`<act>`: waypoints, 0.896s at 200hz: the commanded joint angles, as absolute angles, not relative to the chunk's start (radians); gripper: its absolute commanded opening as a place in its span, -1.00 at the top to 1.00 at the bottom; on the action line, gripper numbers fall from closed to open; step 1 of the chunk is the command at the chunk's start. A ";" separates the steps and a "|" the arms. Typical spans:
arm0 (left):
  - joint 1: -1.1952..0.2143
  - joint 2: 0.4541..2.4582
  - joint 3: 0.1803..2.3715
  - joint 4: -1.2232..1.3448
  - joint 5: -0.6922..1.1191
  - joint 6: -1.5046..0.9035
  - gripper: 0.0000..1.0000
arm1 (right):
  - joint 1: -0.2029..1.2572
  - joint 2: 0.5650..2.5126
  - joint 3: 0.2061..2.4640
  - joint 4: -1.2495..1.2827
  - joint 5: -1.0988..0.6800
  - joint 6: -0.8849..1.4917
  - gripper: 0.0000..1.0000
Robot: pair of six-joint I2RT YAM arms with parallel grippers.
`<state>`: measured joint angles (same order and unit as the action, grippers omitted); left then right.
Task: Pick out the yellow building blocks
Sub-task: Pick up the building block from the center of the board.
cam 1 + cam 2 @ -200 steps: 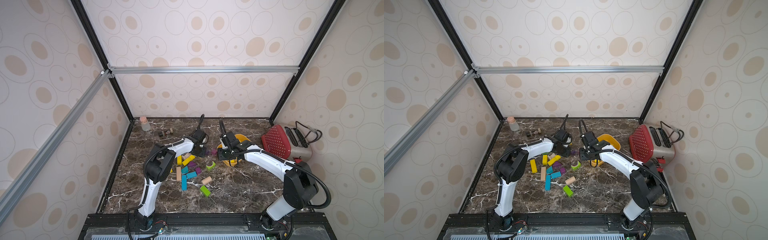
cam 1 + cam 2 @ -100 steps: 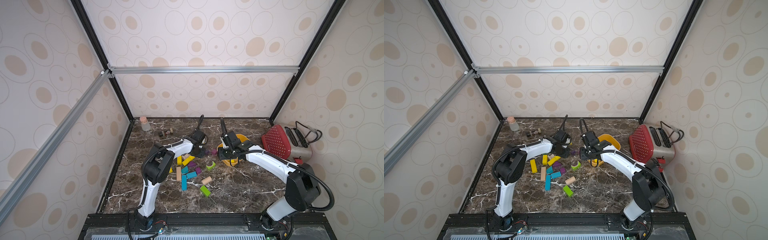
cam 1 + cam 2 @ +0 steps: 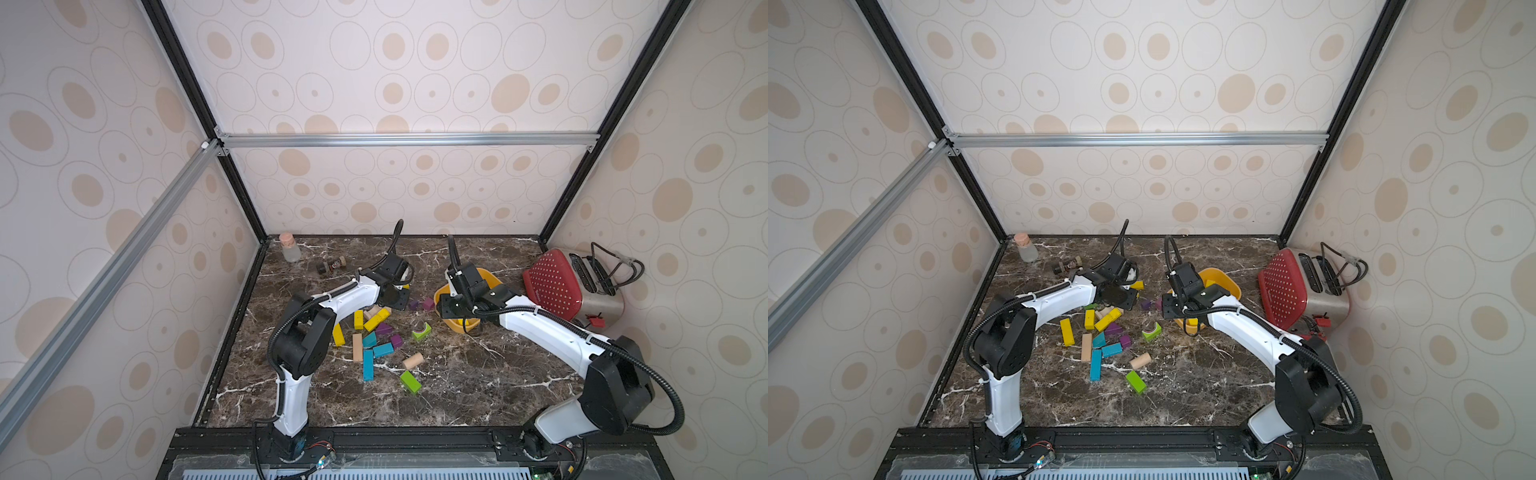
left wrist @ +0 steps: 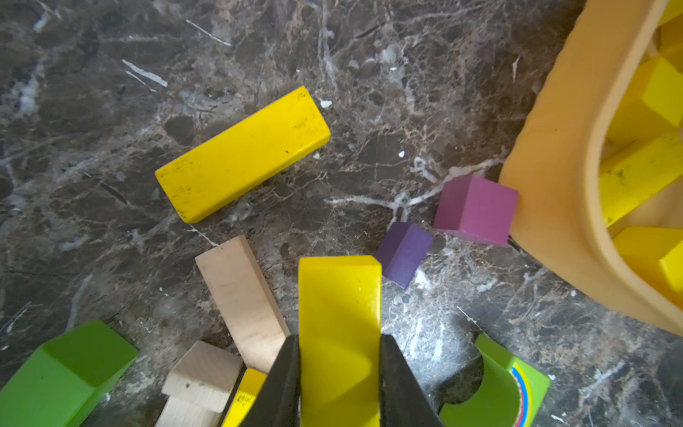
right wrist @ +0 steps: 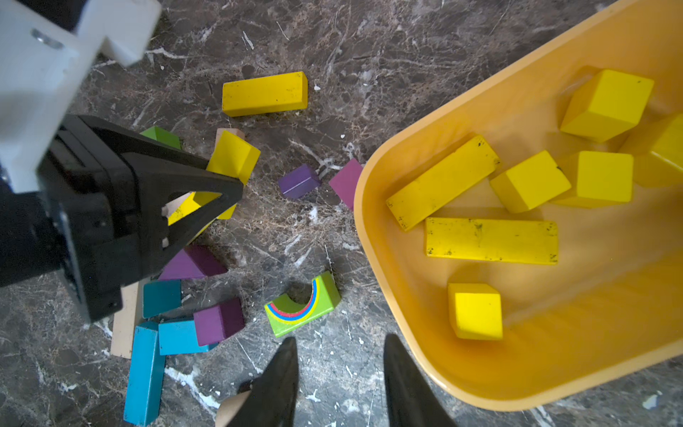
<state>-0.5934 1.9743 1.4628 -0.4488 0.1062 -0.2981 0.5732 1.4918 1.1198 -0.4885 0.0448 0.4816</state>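
My left claw [image 4: 338, 342] is clenched on a yellow bar [image 4: 339, 303]. One finger [image 4: 284, 380] presses each long side, and the bar pokes out ahead of the tips over the table [image 4: 369, 74]. I cannot tell whether it is clear of the pile.

My right claw [image 5: 340, 340] is released, with its tips apart and nothing between them. It hangs over the table just beside the bowl [image 5: 369, 229].

Seven yellow blocks [image 5: 491, 240] lie in that bowl, two of them bars and the rest mostly cubes. A lone bar [image 4: 242, 155] lies flat on the table by itself, beyond my left claw. In a top view, three more bars [image 3: 358, 320] sit in the mixed pile under my left arm, among blue, purple and plain wood pieces.

A pink cube [image 4: 476, 210] touches the bowl's outer wall, and a purple cube [image 4: 404, 253] sits just beside it. A green arch [image 5: 303, 303] lies between the pile and the bowl, near my right claw's tips.
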 commanded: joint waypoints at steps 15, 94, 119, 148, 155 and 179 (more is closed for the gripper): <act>-0.591 1.923 1.465 -0.442 0.143 -0.328 0.53 | 0.580 1.428 1.075 -0.457 0.084 0.508 0.20; -0.638 1.920 1.545 -0.443 0.153 -0.354 0.52 | 0.580 1.371 1.058 -0.488 0.107 0.480 0.19; -0.660 1.922 1.572 -0.446 0.155 -0.362 0.52 | 0.580 1.348 1.047 -0.508 0.130 0.473 0.19; -0.684 1.926 1.601 -0.449 0.154 -0.362 0.52 | 0.580 1.313 1.031 -0.535 0.158 0.475 0.18; -0.687 1.931 1.609 -0.450 0.157 -0.362 0.52 | 0.578 1.301 1.025 -0.539 0.157 0.479 0.18; -0.698 1.950 1.648 -0.472 0.163 -0.361 0.52 | 0.577 1.267 1.006 -0.550 0.148 0.495 0.17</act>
<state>-0.6861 1.9469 1.5780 -0.4458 0.1562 -0.3519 0.5732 1.3090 1.0283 -0.5110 0.1326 0.4828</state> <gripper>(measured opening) 0.309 0.414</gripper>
